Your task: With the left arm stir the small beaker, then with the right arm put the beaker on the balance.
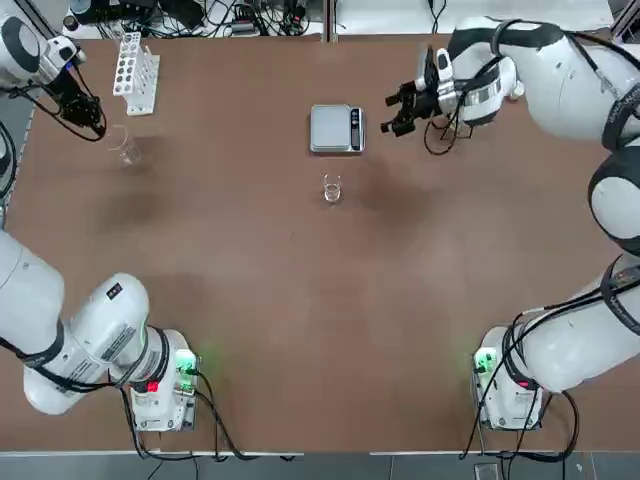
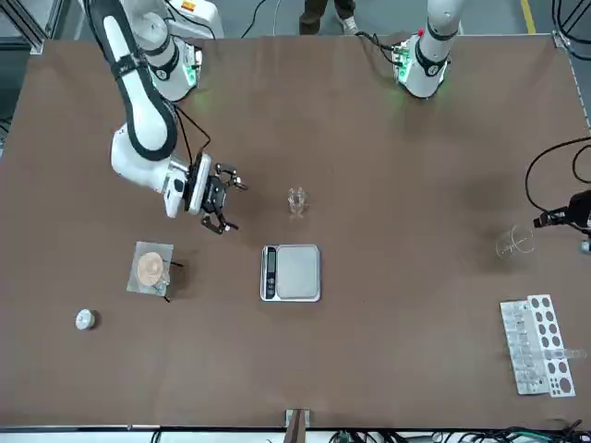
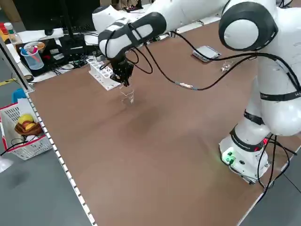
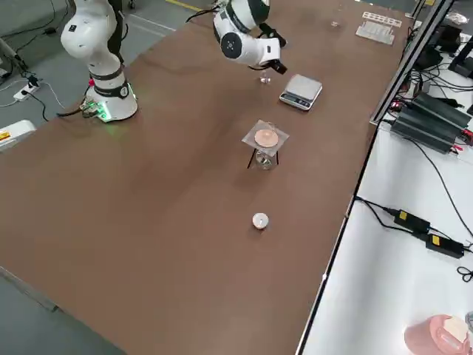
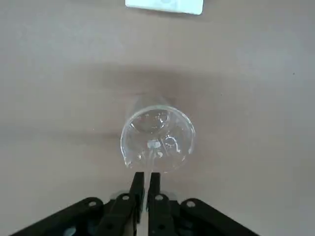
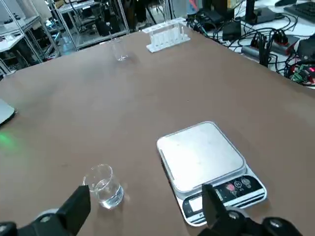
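Now small beaker [image 1: 332,188] upright near balance [image 1: 337,129]; left claw [image 5: 147,173] grips rod [image 5: 150,161]

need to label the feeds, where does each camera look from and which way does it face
top: overhead, down; both arms
front: across table, towards robot; both arms
left side: raised, down; one arm
right side: raised, down; one arm
left wrist: down at wide-rimmed clear glass vessel; its fingers
right wrist: over table; its fingers
top and front share flat grey scale

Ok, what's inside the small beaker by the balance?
A little clear liquid shows at the bottom of the small beaker; no rod or solid is visible in it. Nothing covers its mouth.
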Action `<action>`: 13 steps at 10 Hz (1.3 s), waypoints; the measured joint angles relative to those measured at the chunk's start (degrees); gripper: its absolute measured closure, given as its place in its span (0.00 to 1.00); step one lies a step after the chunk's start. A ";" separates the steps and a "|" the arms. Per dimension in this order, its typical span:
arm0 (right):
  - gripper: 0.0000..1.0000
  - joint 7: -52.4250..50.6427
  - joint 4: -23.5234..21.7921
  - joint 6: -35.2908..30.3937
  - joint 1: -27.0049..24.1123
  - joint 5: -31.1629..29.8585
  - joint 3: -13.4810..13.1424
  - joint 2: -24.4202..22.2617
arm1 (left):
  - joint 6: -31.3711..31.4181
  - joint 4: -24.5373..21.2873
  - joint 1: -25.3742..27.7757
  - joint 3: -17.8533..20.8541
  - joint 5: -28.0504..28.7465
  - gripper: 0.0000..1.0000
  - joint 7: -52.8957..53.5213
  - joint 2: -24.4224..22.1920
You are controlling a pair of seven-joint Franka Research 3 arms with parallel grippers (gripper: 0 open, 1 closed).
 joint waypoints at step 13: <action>0.00 -27.17 -3.60 -14.89 1.93 14.99 -0.14 13.38 | 3.87 1.64 0.34 0.31 4.17 0.80 0.46 2.66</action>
